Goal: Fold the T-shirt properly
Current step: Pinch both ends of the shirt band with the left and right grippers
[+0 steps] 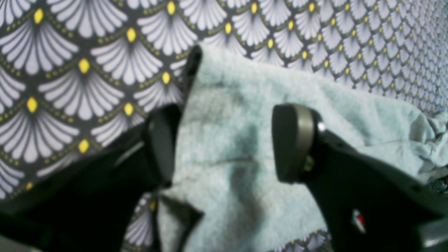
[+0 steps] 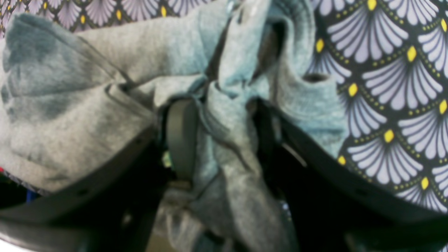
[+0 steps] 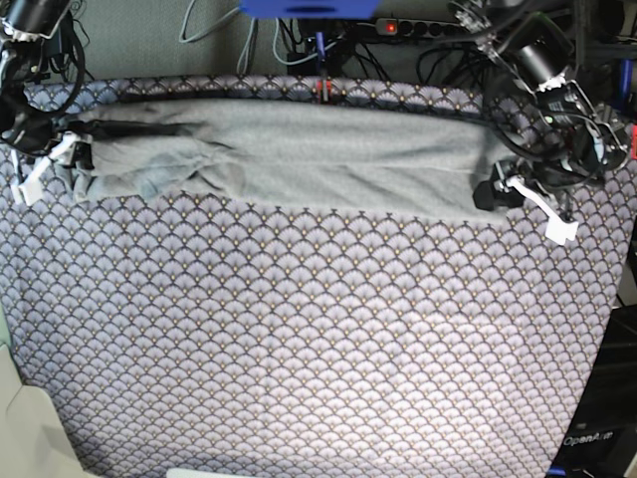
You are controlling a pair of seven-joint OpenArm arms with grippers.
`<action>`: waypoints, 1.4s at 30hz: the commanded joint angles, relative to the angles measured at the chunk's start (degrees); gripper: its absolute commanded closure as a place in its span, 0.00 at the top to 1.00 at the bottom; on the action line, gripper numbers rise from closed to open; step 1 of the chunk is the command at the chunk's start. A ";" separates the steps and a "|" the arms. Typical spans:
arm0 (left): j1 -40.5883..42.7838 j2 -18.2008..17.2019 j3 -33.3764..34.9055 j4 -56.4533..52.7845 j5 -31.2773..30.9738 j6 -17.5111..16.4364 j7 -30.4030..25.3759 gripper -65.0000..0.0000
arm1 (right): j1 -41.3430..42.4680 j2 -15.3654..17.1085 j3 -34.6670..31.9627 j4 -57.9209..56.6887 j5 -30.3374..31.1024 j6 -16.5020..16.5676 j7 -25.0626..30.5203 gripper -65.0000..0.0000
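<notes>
Grey knit T-shirt (image 3: 299,149) stretched as a long band across the far side of the fan-scale tablecloth (image 3: 318,339), bunched toward the base view's left end. Right gripper (image 2: 220,136) pinching a gathered fold there. Left gripper (image 1: 224,143) at the opposite end, jaws part open with the shirt's end between them.

The T-shirt (image 3: 299,149) lies stretched along the tablecloth's (image 3: 318,339) far edge, one end effector at either end.
</notes>
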 commanded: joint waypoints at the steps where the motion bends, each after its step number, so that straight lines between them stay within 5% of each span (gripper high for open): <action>1: 0.37 0.10 0.28 -0.11 3.31 0.38 2.88 0.63 | -0.72 -0.84 -1.85 -0.69 -1.72 0.21 -4.67 0.38; 11: 1.87 -2.54 0.37 -0.11 2.96 0.38 2.88 0.59 | -0.46 -1.19 -3.26 -0.69 -1.63 0.21 -4.67 0.38; 17: 3.10 -3.86 0.37 -0.11 2.96 0.38 2.88 0.23 | -0.20 -1.19 -3.26 -0.69 -1.63 0.21 -4.67 0.38; 21: 2.66 -3.77 0.72 -0.11 3.49 0.38 2.88 0.08 | -0.20 -1.28 -3.26 -0.69 -1.63 0.21 -4.67 0.38; 30: 2.04 -3.07 0.72 -0.11 2.96 0.38 2.88 0.00 | -0.37 -1.28 -3.26 -0.69 -1.63 0.21 -4.67 0.38; 42: 2.39 5.37 8.72 10.97 2.96 0.38 2.88 0.00 | -0.55 -1.28 -3.26 -0.69 -1.63 0.21 -4.67 0.38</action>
